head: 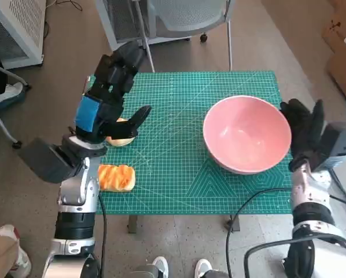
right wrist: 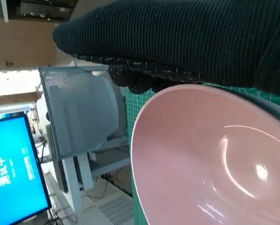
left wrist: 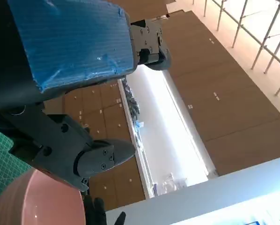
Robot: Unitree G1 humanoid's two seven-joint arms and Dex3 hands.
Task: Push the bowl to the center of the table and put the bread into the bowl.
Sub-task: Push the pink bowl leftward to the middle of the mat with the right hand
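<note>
My head view is evenly and softly lit, with only faint shadows on the green mat [head: 179, 168] under the bowl [head: 247, 134]. Straight lines stay nearly straight, even toward the picture's edges. In my left wrist view a long bright strip [left wrist: 177, 140] is blown out to white, and the blue tape [left wrist: 70, 42] close to the lens looks soft. In my right wrist view the bowl [right wrist: 210, 159] carries small glare spots, and the glove [right wrist: 187, 42] is dark and slightly blurred.
</note>
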